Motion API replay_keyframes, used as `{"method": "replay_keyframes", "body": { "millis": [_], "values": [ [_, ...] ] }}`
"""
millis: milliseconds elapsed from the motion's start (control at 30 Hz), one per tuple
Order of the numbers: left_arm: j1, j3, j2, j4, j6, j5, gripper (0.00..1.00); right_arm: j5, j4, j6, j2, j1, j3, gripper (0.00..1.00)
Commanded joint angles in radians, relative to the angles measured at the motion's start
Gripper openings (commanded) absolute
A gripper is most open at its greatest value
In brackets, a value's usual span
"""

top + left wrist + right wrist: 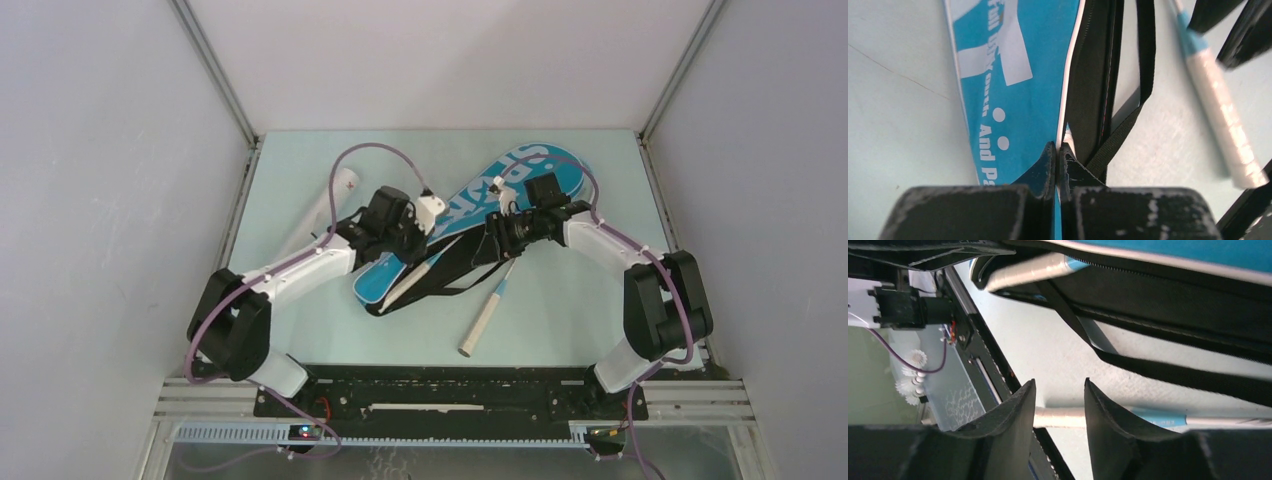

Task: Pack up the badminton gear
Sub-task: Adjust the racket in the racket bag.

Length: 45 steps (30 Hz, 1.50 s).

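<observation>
Maybe halfway. My left gripper (pixel 1056 148) is clamped tight on the SPORT bag (pixel 520 172) edge, centre frame. My right gripper (pixel 1058 390) is half-open and empty over the second racket (pixel 487 312), which lies outside the bag. The white tube (pixel 318 215) at upper left isn't packed yet.

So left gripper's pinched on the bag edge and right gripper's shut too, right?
No. The right gripper stands open, jaws apart, in the right wrist view. The left gripper is pinched on the bag edge.
</observation>
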State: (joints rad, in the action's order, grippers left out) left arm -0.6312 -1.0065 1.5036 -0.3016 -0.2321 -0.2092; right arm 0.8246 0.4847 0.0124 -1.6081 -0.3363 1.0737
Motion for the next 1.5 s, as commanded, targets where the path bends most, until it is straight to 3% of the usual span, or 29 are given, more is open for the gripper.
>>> {"method": "replay_keyframes", "body": {
  "millis": [0, 200, 700, 1100, 1300, 1467],
  "values": [
    [0.051, -0.124, -0.015, 0.108, 0.248, -0.085, 0.0, 0.046, -0.19, 0.196, 0.02, 0.0, 0.017, 0.51],
    [0.112, -0.177, 0.003, 0.148, 0.495, -0.135, 0.0, 0.006, -0.379, 0.424, -0.027, -0.046, -0.019, 0.64],
    [0.139, -0.204, 0.046, 0.207, 0.834, -0.206, 0.0, -0.111, -0.528, 0.76, -0.127, -0.177, -0.084, 0.66],
    [0.139, -0.137, 0.027, 0.296, 0.878, -0.281, 0.0, -0.095, -0.74, 0.948, -0.305, -0.174, -0.058, 0.65],
    [0.143, -0.085, 0.01, 0.297, 0.796, -0.277, 0.0, -0.1, -0.719, 0.946, -0.306, -0.139, -0.051, 0.53],
    [0.143, -0.061, 0.005, 0.297, 0.755, -0.279, 0.0, -0.102, -0.72, 0.947, -0.307, -0.116, -0.05, 0.58]
  ]
}}
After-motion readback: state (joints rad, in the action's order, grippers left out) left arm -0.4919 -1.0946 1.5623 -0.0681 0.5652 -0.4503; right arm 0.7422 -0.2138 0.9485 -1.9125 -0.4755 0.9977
